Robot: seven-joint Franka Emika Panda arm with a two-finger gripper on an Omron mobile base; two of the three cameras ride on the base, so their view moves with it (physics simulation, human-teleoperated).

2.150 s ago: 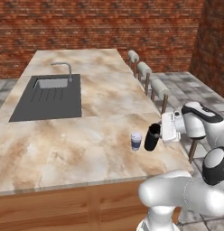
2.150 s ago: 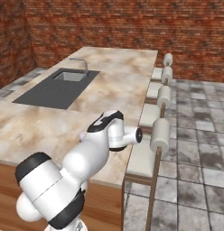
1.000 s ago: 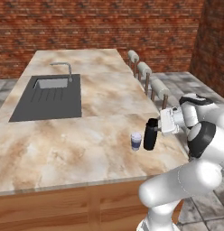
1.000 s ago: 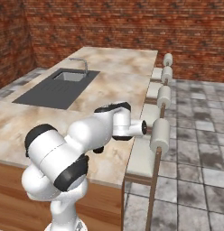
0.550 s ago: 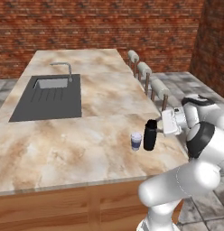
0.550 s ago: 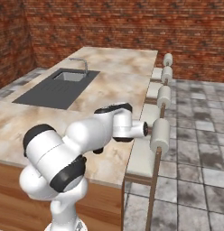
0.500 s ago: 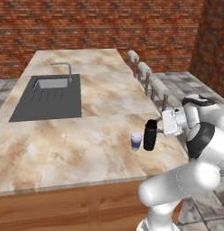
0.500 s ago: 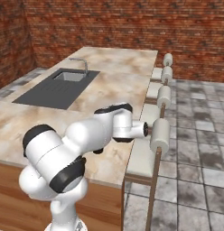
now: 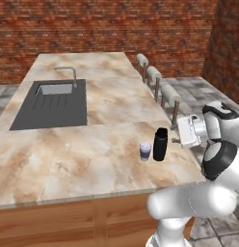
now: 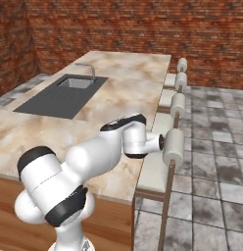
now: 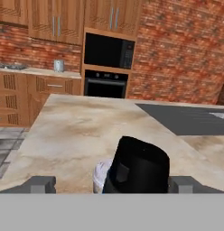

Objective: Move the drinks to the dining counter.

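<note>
Black bottle (image 9: 160, 144) stands upright on the dining counter (image 9: 92, 144), white cup (image 9: 145, 150) just beside. My gripper (image 11: 112, 184) spread apart, backed off from the bottle, not clamping.

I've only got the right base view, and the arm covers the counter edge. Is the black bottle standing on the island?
Observer: Yes, the black bottle stands upright on the island counter, near the edge by the stools.
Operator: Is the claw gripping it?
Observer: No. The claw is open; in the hand view its fingers stand wide, backed off from the bottle.
Operator: Anything next to it?
Observer: A small white cup with a dark band, close beside the bottle on the side toward the sink.
</note>
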